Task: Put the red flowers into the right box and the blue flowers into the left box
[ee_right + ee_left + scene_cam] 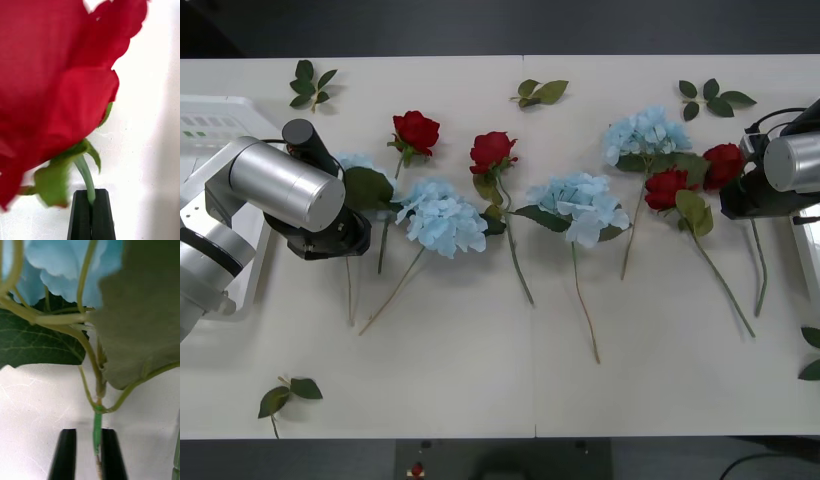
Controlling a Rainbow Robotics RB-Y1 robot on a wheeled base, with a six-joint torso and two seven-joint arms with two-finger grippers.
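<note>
The right gripper [91,213] is pinching a red rose [56,86] stem; the left gripper [88,453], spread, is straddling a blue hydrangea [71,270] stem. Either thin stem could slip out.

Left arm hides most of one blue flower [358,161] above its jaws. Right box [812,250] cut off at frame edge. Rose bloom [56,82] beyond the right jaws is blurred and cropped.

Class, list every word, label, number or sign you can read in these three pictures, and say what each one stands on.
None: no readable text on the table, flowers or arms.
Pale green marks on the left box: too small and blurred to read.
</note>
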